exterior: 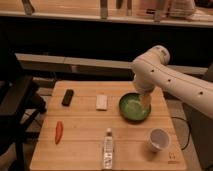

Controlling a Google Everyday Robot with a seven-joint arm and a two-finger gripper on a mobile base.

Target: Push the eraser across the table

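Dark walling and a pale ledge run behind a light plank bench (85, 150) with visible board seams. Near the bench's far right part sits a green bowl (131, 108), and everything else is best placed from it. The tool (145, 100) hangs over the bowl's right rim at the end of a white arm (167, 77) that reaches in from the right; its jaws stand wide apart and it has hold of nothing. The eraser (67, 97), a small black oblong, lies flat well to the left of the bowl, close to the bench's far left corner and far from the tool. A whitish rectangular block (101, 102) lies just left of the bowl, between the bowl and the eraser, so both the bowl and this block lie on the straight line from tool to eraser. Well to the left of the bowl and nearer the camera lies a red chili-shaped thing (59, 131). A clear bottle (107, 148) lies nearer the camera than the bowl and slightly to its left, and a white cup (158, 139) stands nearer the camera than the bowl and to its right.
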